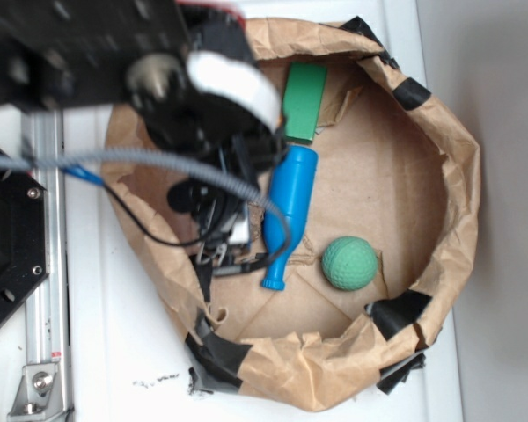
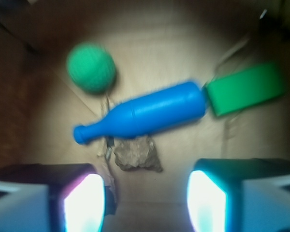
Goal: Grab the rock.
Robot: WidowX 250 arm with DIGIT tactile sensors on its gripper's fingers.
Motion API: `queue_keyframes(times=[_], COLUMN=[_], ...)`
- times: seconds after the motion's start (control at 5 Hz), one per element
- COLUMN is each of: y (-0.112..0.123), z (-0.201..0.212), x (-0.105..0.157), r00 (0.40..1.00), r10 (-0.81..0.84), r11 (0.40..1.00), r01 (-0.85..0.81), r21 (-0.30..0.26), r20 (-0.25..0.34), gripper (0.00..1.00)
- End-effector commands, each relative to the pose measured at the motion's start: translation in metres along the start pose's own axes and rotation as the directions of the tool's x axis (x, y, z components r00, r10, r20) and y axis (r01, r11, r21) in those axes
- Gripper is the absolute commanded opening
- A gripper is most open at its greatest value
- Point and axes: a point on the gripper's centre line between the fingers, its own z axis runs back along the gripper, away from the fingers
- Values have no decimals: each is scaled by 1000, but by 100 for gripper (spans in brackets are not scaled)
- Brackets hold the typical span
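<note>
The exterior view looks almost straight down from high above the white tabletop (image 1: pixel 114 352), far enough to take in the whole brown paper bin (image 1: pixel 458 202), whose rim reaches from the top edge of the table nearly to the bottom edge. The robot arm (image 1: pixel 158 79) crosses the upper left corner, close to the lens and blurred.

The wrist view sits low inside that bin, facing its cardboard floor at short range, with the gripper (image 2: pixel 146 193) filling its bottom edge. It is slightly blurred.

Both views share the green ball (image 1: pixel 349 263) (image 2: pixel 91 67), the blue pin (image 1: pixel 288 214) (image 2: pixel 140 117) and the green block (image 1: pixel 304 99) (image 2: pixel 245 88).
</note>
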Motion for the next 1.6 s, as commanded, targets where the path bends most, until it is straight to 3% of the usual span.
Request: queue_keyframes(times=[0.0, 0.2, 0.4, 0.6, 1.0, 1.2, 1.4], y=[-19, -32, -37, -35, -26, -24, -35], z=[-49, -68, -76, -69, 28, 79, 126], x=[10, 1, -8, -6, 43, 59, 67], r00=[1000, 995, 991, 994, 993, 987, 990], r10=[-10, -76, -97, -91, -46, -28, -16], r11=[1000, 997, 995, 994, 998, 998, 997], r01=[10, 77, 100, 94, 41, 18, 6], r21=[-13, 19, 31, 47, 45, 67, 71], r20=[-11, -62, -87, -66, 109, 158, 144], gripper=[100, 100, 60, 0, 0, 0, 0])
